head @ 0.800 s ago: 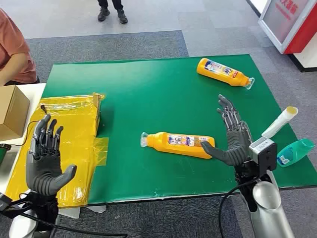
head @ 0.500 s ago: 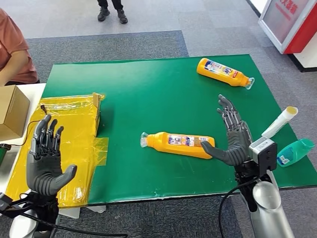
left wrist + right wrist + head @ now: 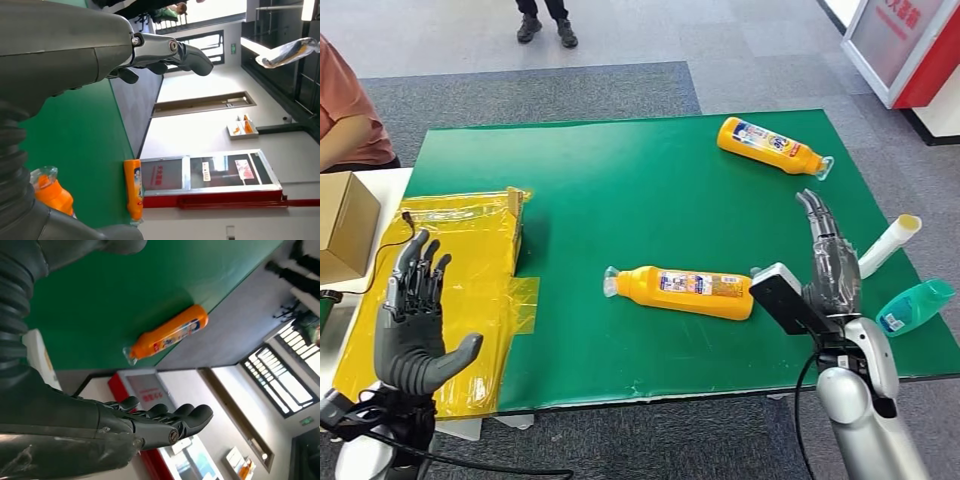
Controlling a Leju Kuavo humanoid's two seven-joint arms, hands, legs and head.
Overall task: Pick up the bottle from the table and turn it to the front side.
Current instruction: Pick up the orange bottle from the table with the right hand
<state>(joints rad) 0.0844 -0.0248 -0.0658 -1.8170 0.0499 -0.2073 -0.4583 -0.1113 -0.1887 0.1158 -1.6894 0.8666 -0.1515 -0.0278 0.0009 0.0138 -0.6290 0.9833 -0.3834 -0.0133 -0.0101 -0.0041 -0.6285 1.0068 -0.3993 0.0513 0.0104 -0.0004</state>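
Two orange bottles lie on their sides on the green mat. The near bottle, the one by the right hand, rests near the mat's front middle; it is a long, smooth plastic cylinder that narrows to a clear cap pointing toward the robot's left, with a white and blue printed label facing up. The far bottle has the same shape and colour and lies near the far right corner, its clear cap pointing toward the right edge. The two are well apart.

At the mat's right edge lie two more containers: a white tube with a yellowish open end, and just beside it a translucent teal bottle with a small label.

The right hand stands just beside the base of the near bottle, grasping nothing, its dark fingers straight and pointing away from the robot. A flat dark-faced block at its wrist lies just past the bottle's base. The left hand is raised above the yellow plastic sheet, upright, fingers spread, thumb out, empty.

The yellow sheet is glossy and wrinkled, covering the mat's left end. One brown cardboard box sits left of it. A person in an orange sleeve is at the left, and another person's shoes stand on the grey floor beyond.
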